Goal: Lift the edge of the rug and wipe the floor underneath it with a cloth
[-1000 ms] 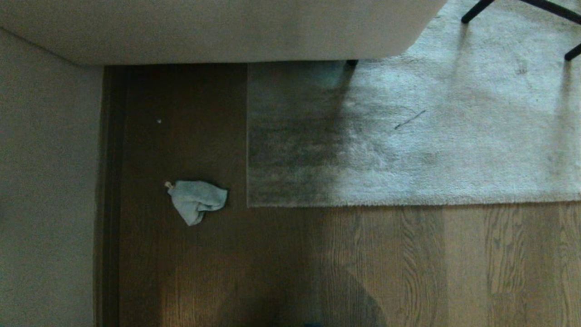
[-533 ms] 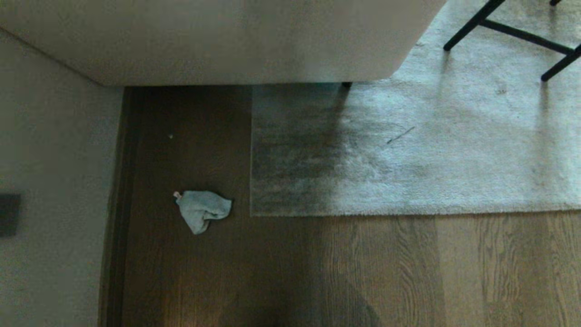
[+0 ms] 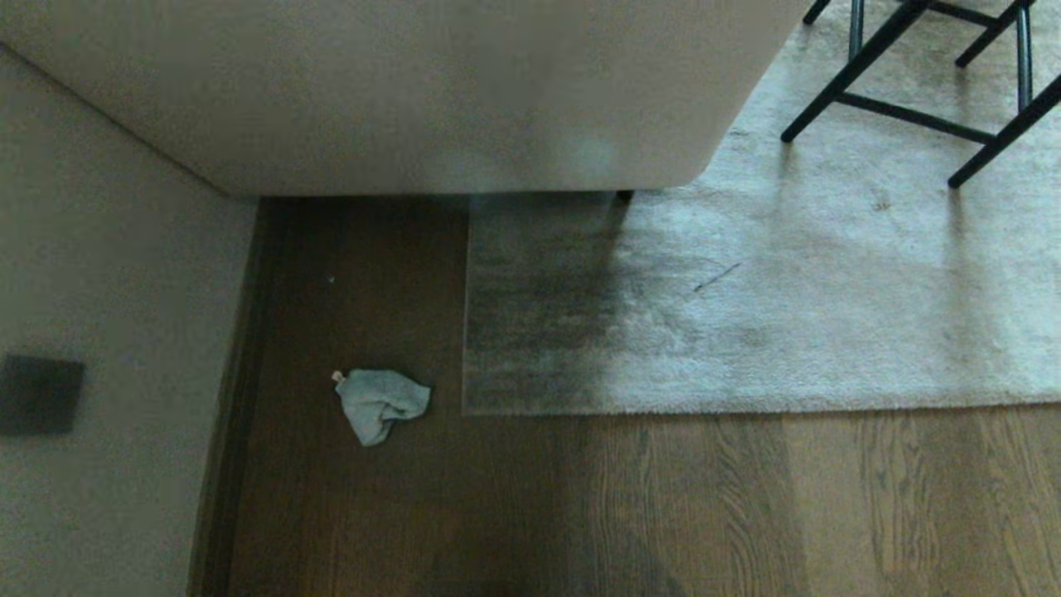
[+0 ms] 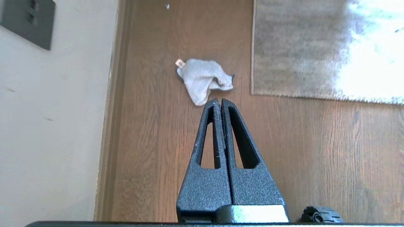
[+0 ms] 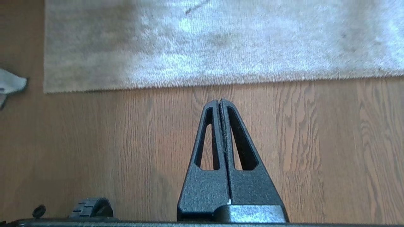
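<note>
Rug (image 3: 746,332) lies flat on the floor (image 3: 663,506), the cloth (image 3: 381,404) crumpled just beside its corner, so with both hands pinched closed and empty, the left hand (image 4: 218,101) should open over the cloth while the right hand (image 5: 220,101) takes the rug's near edge.

Both pincers shut and empty
Left pincer (image 4: 220,101) and right pincer (image 5: 220,101) each hang above the floor (image 3: 704,497), fingers pressed together, gripping nothing

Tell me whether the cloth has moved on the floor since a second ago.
No. The cloth lies at the same gap beside the rug corner; the whole head view has slid down together, so the camera moved, not the cloth.
</note>
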Robot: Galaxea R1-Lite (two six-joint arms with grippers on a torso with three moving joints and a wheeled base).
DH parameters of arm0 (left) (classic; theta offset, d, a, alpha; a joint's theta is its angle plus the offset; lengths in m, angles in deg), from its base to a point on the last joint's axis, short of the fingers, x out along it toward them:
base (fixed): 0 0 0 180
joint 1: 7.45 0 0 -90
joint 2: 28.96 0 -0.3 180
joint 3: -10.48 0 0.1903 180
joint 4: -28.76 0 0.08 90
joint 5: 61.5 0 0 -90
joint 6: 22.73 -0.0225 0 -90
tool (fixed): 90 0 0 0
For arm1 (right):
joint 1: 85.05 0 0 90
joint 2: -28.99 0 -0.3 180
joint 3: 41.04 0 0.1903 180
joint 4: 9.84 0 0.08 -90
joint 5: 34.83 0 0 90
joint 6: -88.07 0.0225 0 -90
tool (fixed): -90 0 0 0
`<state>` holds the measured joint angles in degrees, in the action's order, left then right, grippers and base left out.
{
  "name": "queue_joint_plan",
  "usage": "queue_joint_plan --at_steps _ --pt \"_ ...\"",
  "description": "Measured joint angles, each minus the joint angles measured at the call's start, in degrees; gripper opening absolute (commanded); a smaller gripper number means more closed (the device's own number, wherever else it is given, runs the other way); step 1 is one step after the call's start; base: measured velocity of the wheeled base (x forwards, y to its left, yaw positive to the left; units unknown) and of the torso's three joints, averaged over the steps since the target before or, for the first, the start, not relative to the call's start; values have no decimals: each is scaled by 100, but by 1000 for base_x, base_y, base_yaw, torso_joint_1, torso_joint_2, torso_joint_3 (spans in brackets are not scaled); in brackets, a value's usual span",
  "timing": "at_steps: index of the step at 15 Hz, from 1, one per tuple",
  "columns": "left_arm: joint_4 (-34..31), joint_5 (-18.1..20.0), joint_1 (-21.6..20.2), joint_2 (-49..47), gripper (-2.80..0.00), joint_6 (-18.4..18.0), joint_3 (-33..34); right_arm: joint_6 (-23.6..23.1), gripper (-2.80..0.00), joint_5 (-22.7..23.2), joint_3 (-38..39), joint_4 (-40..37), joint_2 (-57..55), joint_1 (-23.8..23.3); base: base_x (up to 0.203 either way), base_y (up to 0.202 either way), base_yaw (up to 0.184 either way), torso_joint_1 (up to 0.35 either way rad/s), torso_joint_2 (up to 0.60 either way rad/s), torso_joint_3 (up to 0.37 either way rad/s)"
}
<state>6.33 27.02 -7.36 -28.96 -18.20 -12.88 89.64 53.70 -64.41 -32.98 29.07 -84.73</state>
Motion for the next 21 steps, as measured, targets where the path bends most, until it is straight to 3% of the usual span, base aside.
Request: queue_joint_plan --at_steps 21 --pt "-1 0 0 0 -280 10 0 -1 -280 -1 0 0 0 1 0 0 0 3 3 203"
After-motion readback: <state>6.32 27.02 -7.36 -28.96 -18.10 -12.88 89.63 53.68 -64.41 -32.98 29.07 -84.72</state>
